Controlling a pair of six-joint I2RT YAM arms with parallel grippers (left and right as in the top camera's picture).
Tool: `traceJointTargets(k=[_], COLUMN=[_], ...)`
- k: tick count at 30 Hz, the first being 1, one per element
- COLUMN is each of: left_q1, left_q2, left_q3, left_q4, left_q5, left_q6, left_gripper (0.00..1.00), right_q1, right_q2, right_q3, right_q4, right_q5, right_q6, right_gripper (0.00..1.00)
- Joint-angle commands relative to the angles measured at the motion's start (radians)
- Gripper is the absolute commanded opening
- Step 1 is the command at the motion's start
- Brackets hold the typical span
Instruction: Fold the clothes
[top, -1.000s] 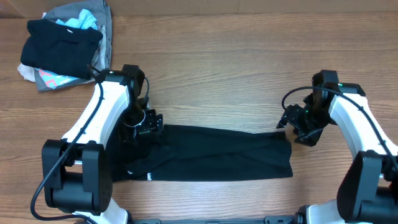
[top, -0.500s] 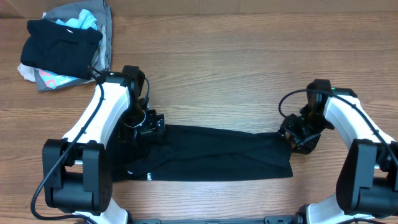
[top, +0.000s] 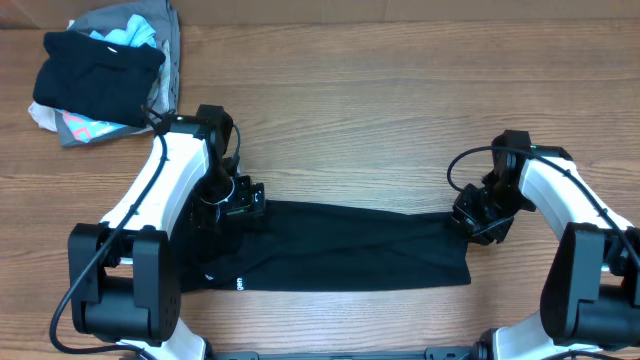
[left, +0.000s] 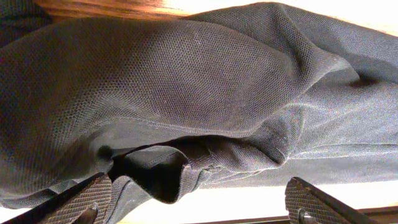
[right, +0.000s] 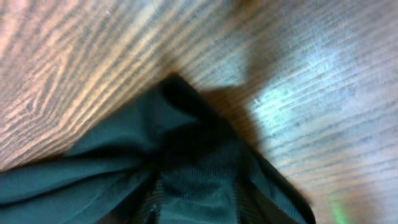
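Your right hand (top: 478, 215) has come down and nearer over the last second, from just off the shirt (top: 350, 250) onto its far right corner. Your left hand (top: 235, 200) has not shifted; it sits over the far left corner.

You have the shirt lying as a long dark band across the near middle of the surface (top: 350, 130), already narrowed lengthwise, with the heap (top: 100, 70) well apart at the far left.

On the left wrist view your fingers (left: 81, 198) stand wide apart, with a raised ridge of fabric between them and nothing pinched yet. On the right wrist view the cloth (right: 124, 180) gathers into pleats running toward the bottom of the frame, and the fingertips show at the bottom edge, part open.

I judge you are set up to take both far corners for the next fold. Before you lift, close the left hand.
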Motion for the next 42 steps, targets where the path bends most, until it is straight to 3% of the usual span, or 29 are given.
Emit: traceJointTargets(k=[1,11,20,42], left_q1=[0.000,0.000,0.000,0.000], left_q2=[0.007,0.007,0.007,0.007], left_q3=[-0.005,-0.005,-0.005,-0.005], left_q4=[0.002,0.005,0.007,0.005], left_q5=[0.000,0.000,0.001,0.001], left_q6=[0.002,0.006,0.006,0.013], left_gripper=[0.92,0.93,0.94,0.95], right_q1=[0.003,0.003,0.003,0.004], right_q2=[0.003,0.003,0.003,0.003], right_q3=[0.007,0.071,0.041,0.013], right_q4=[0.016,0.046,0.053,0.046], right_q5=[0.000,-0.060,-0.059,-0.052], right_q6=[-0.001,-0.001,-0.001,-0.001], right_gripper=[0.48,0.61,0.42,0.43])
